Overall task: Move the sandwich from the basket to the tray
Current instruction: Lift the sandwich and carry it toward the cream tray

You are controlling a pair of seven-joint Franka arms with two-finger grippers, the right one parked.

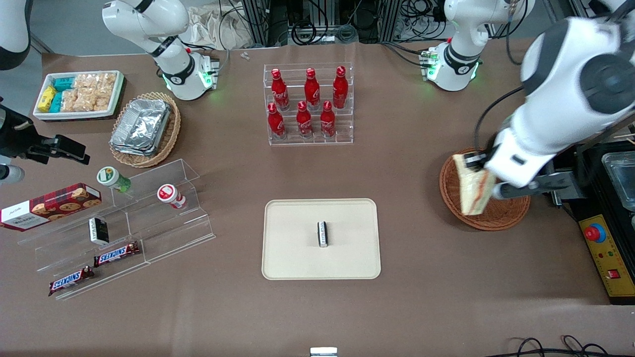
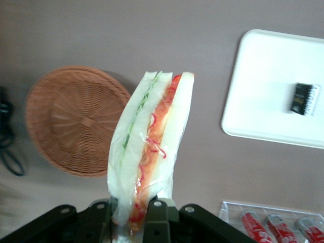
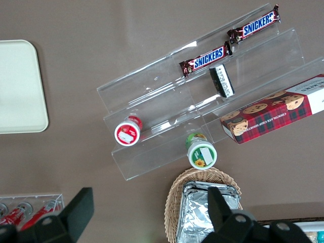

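My left gripper (image 1: 482, 167) is shut on the sandwich (image 1: 475, 186), a pale bread wedge in clear wrap with red and green filling, and holds it lifted above the reddish-brown wicker basket (image 1: 451, 191). In the left wrist view the sandwich (image 2: 152, 147) hangs from my gripper (image 2: 132, 215), and the basket (image 2: 71, 121) below it holds nothing. The cream tray (image 1: 292, 248) lies toward the table's middle, nearer the front camera than the bottles, with a small dark packet (image 1: 322, 233) on it. The tray (image 2: 268, 86) also shows in the left wrist view.
A clear rack of red bottles (image 1: 308, 104) stands farther from the front camera than the tray. A clear stepped stand (image 1: 124, 218) with snack bars, cups and a cookie box, a tan basket of foil containers (image 1: 144, 129) and a white snack bin (image 1: 79, 94) lie toward the parked arm's end.
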